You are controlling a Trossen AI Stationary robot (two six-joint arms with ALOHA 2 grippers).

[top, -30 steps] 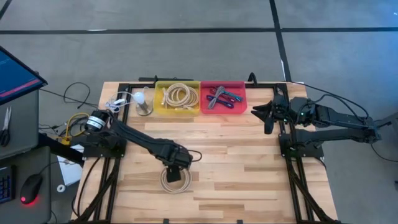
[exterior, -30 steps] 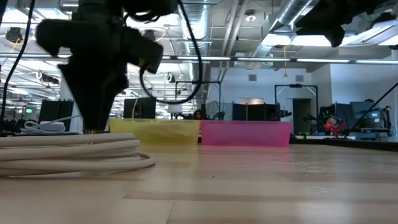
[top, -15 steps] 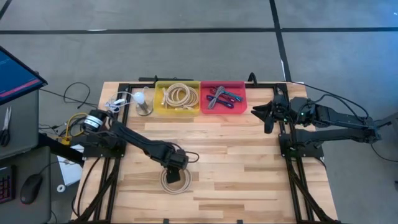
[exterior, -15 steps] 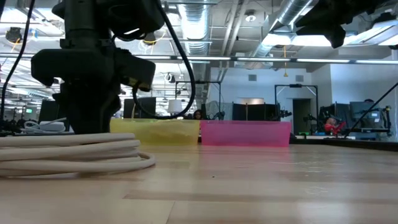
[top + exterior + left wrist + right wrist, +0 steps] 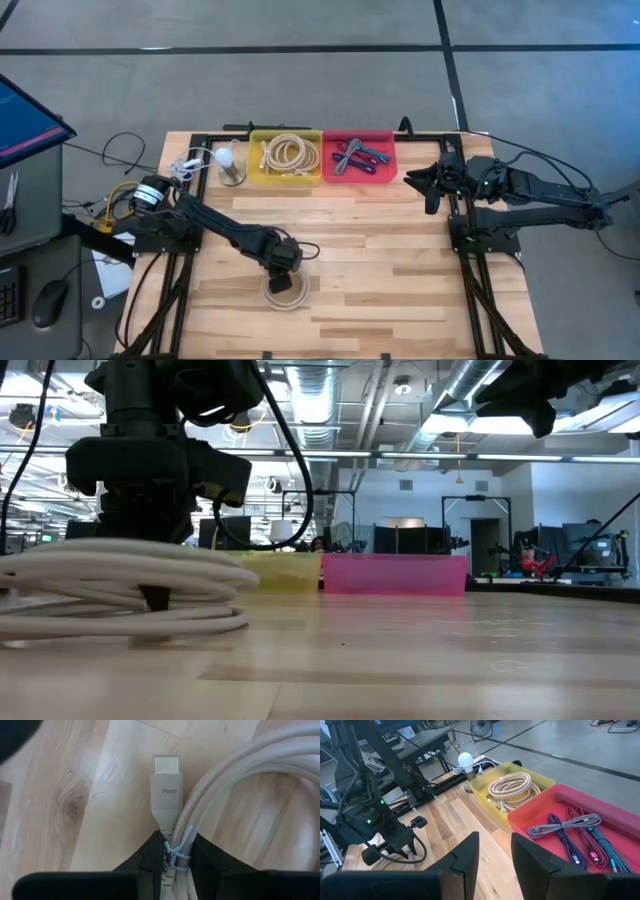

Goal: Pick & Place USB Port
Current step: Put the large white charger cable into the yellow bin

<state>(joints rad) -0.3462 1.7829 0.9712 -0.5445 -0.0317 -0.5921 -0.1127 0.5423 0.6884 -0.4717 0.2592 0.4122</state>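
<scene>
The left tool (image 5: 171, 857) pinches the white cable (image 5: 281, 292) near the worktop's (image 5: 400, 270) front edge, away from the yellow bin (image 5: 285, 158). The right tool (image 5: 425, 182) waits partly open by the right edge.

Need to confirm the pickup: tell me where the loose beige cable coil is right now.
In the high view, the beige cable coil lies on the table's near-left part, well in front of the yellow bin, with the left tool closed on its bundled strands by the plug.

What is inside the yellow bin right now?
The yellow bin holds one coiled beige cable, also seen from the right wrist. Whatever lies beneath that coil is covered.
</scene>
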